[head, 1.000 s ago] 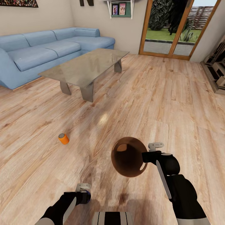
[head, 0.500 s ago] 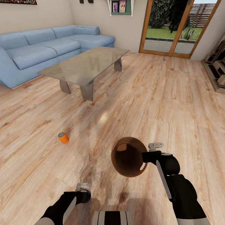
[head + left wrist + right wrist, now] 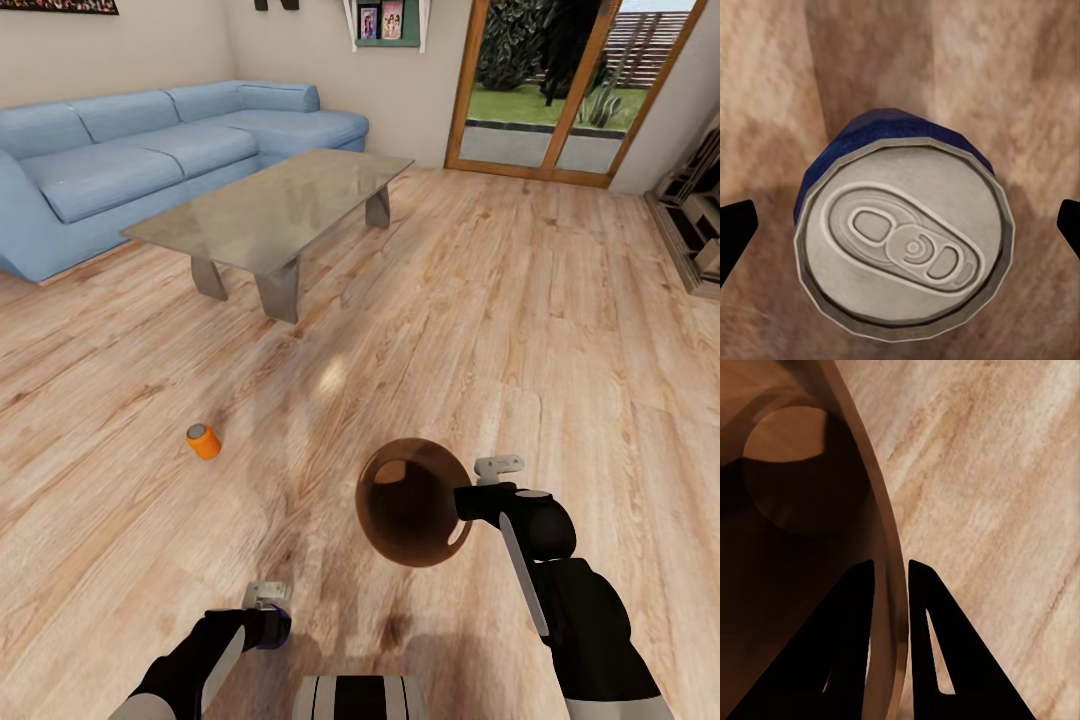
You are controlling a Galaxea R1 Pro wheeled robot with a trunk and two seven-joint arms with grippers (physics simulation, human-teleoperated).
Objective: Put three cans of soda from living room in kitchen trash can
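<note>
Glossy black arms, grey panels, pale claws

left gripper [image 3: 268, 594]: fingers spread | right gripper [image 3: 470, 497]: fingers pinched (clamped)

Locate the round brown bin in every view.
Head: round brown copper-toned bin, lower centre, rim pinched by right gripper.
Right wrist: bin rim runs between the fingers.
Left wrist: blue-sided, grey-topped can instead.
Shared landmark: light wood floor.
</note>
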